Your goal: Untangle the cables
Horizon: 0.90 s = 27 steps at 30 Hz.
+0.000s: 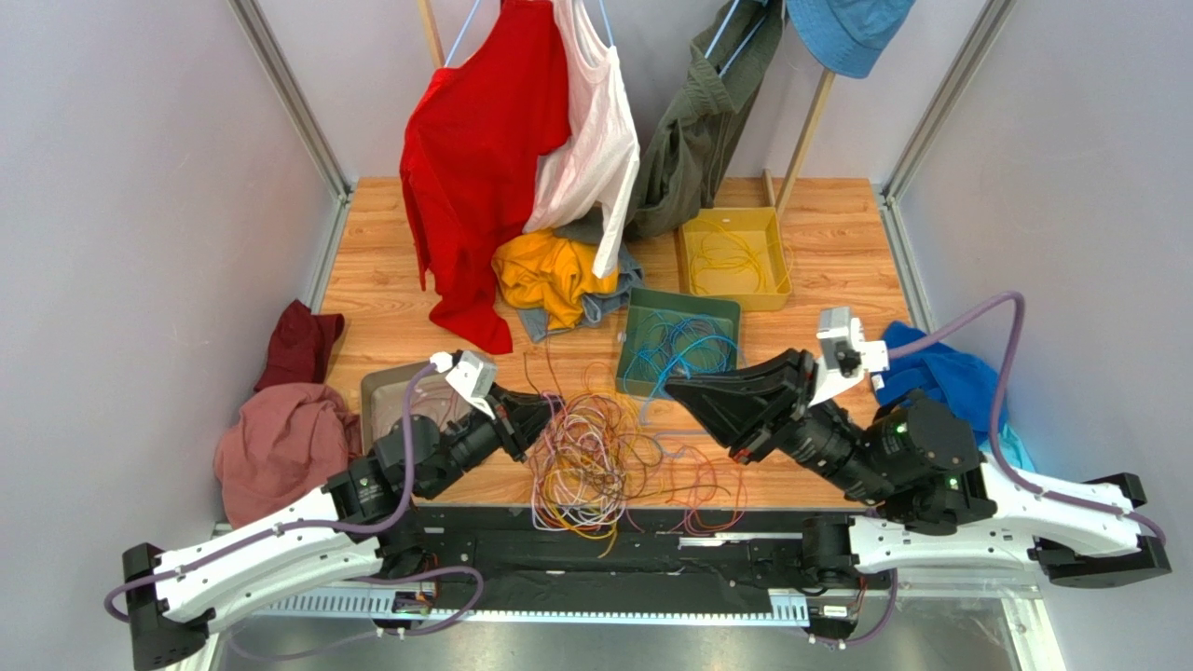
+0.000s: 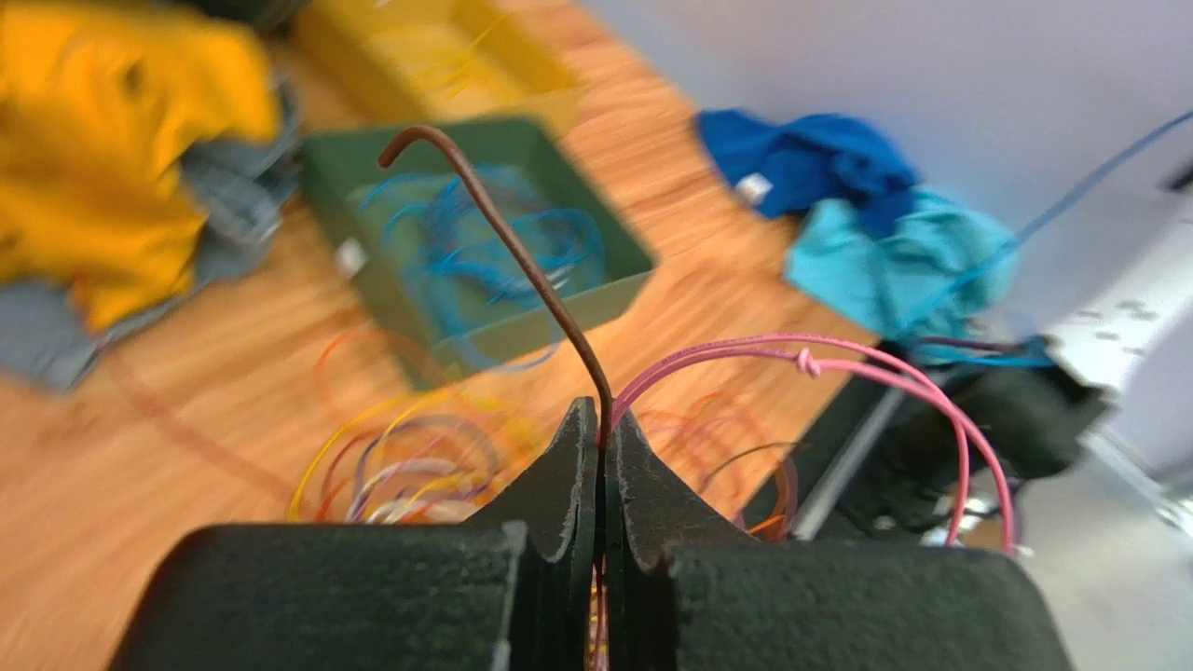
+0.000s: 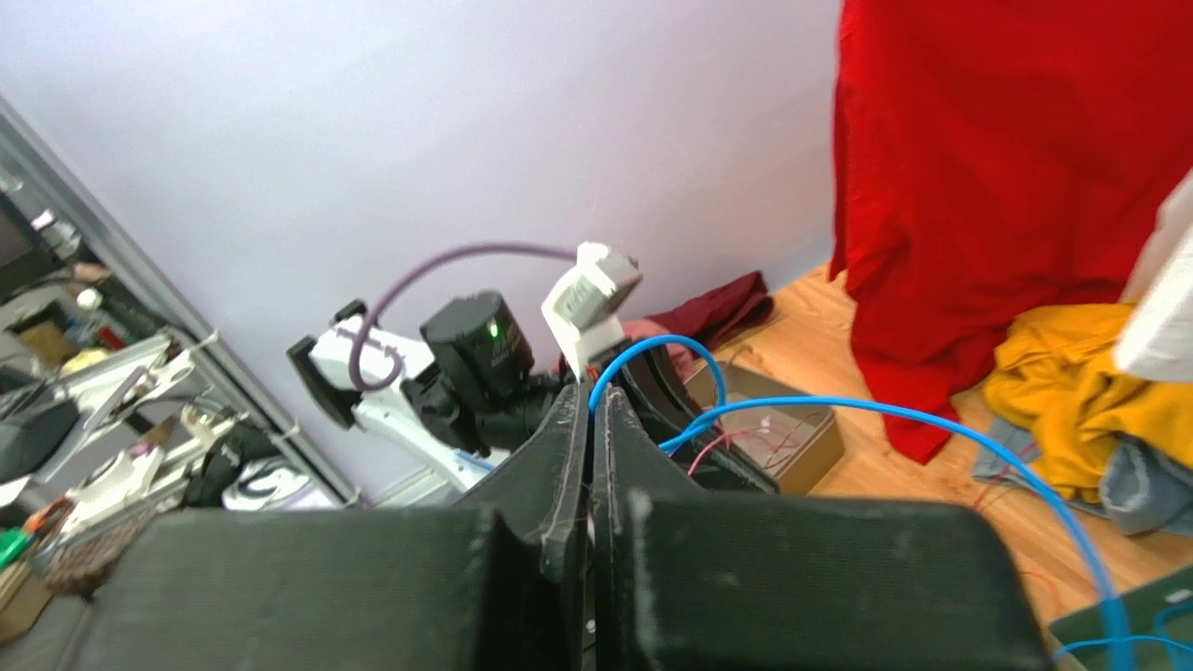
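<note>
Left gripper (image 2: 602,427) clenched on a brown cable (image 2: 521,252), right gripper (image 3: 590,406) clenched on a blue cable (image 3: 665,341), tangled cables (image 1: 595,469) on wooden table (image 1: 392,294) between the 2 arms.

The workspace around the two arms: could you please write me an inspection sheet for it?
Surface: wooden table, crowded.
Job's things: tangle of thin wires at the near edge between the arms; blue wires in the green tray; yellow wires in the yellow tray.
Clutter: yellow garment mid-table; maroon cloth and pink cloth at the left edge; blue cloth at the right edge; grey tray by the left gripper.
Grippers: left gripper shut on a brown wire; right gripper shut on a blue wire.
Cables: a lilac hose loops off each arm.
Surroundings: pale walls; red shirt, white top and olive garment hang at the back.
</note>
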### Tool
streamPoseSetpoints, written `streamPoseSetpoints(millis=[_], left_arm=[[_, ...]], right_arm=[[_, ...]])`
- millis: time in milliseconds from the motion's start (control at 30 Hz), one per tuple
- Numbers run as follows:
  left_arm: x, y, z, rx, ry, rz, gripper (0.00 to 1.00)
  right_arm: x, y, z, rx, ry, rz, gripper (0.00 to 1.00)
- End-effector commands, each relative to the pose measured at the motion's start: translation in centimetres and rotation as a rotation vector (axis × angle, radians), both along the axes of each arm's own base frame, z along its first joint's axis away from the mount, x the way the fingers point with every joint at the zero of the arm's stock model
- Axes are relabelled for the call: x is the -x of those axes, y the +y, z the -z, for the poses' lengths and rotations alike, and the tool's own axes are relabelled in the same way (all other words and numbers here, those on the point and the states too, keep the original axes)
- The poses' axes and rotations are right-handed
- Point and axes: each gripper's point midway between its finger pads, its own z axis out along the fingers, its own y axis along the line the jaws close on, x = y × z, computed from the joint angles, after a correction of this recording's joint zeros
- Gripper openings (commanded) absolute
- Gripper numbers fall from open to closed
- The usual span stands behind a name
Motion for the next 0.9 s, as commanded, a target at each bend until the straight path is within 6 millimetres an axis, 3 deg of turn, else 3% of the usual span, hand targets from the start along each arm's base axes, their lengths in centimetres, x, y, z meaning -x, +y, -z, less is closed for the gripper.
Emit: streamPoseSetpoints(millis=[0, 133, 267, 300, 333, 367, 400, 433, 467, 500, 533, 700, 767, 867], left_arm=[[-2.4, 3.5, 7.4, -0.141, 0.244, -0.244, 0.0], [-2.6, 3.6, 12.3, -0.211, 0.414, -0.278, 0.0], [-2.5, 3.1, 12.9, -0.239, 0.437, -0.265, 0.0], [-2.7, 2.9, 11.9, -0.232, 0.419, -0.259, 0.05], [-2.8, 3.0, 11.1, -0.239, 0.392, -0.254, 0.34], [-2.9, 3.3, 10.7, -0.254, 0.381, -0.265, 0.47], [-3.1, 3.3, 8.5, -0.222, 0.342, -0.261, 0.6], [-3.2, 3.5, 7.4, -0.231, 0.299, -0.256, 0.95], [-3.2, 3.7, 6.3, -0.224, 0.272, -0.254, 0.96], [-3.2, 3.9, 3.5, -0.172, 0.218, -0.246, 0.96], [-3.1, 4.1, 2.1, -0.171, 0.164, -0.233, 0.97], [0.0, 2.9, -7.0, 0.108, -0.134, -0.023, 0.97], [1.3, 2.4, -9.0, 0.206, -0.217, 0.051, 0.97], [2.5, 1.6, -10.3, 0.266, -0.238, 0.129, 0.98]], right_arm=[[-1.4, -2.2, -1.4, -0.012, -0.022, 0.096, 0.0], [-1.3, -3.4, -2.5, -0.025, -0.037, 0.101, 0.0], [-1.2, -2.8, -1.7, 0.016, -0.03, 0.091, 0.0], [-1.2, -2.5, -1.3, 0.026, -0.024, 0.085, 0.0], [-1.2, -2.3, -0.8, 0.031, -0.013, 0.083, 0.0], [-1.2, -1.9, -0.1, 0.046, -0.006, 0.083, 0.0], [-1.2, -1.7, 0.3, 0.053, -0.002, 0.082, 0.0], [-1.2, -1.6, 0.5, 0.056, 0.002, 0.082, 0.0], [-1.2, -1.3, 0.6, 0.054, 0.008, 0.076, 0.0], [-1.1, -1.1, 1.0, 0.058, 0.01, 0.073, 0.0], [-1.1, -1.0, 1.0, 0.057, 0.011, 0.068, 0.0], [-0.2, 0.4, 1.1, 0.039, 0.019, 0.008, 0.0], [0.0, 1.0, 1.2, 0.044, 0.022, -0.004, 0.0], [0.0, 1.8, 2.0, 0.062, 0.03, -0.009, 0.0]])
